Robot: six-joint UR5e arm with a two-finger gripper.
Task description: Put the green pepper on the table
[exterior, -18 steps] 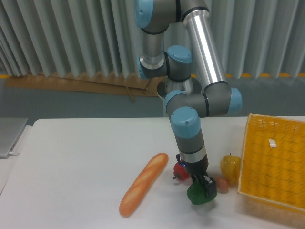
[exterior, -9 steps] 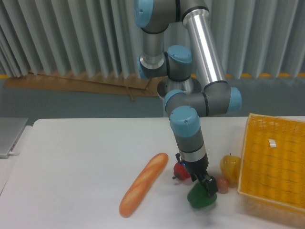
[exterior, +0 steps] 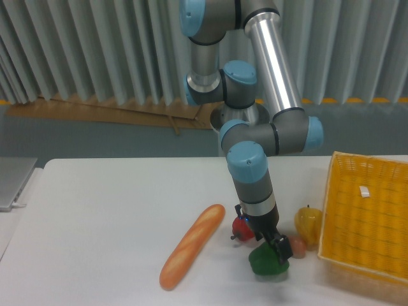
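Observation:
The dark green pepper [exterior: 264, 263] rests on the white table [exterior: 102, 217] near its front edge, just right of the middle. My gripper [exterior: 278, 250] points down at the pepper's upper right side. Its black fingers [exterior: 282, 253] stand apart against the pepper's top, and they seem open. The wrist hides part of the pepper's back.
A small red pepper [exterior: 241, 228] lies just behind the gripper on the left. A yellow pepper [exterior: 308, 224] and a small pinkish item [exterior: 297, 247] sit to the right, beside the yellow woven basket [exterior: 370, 217]. A baguette [exterior: 191, 254] lies diagonally to the left.
The green pepper has sunk slightly and settled on the table. The fingers no longer wrap both sides of its top. The arm has barely moved.

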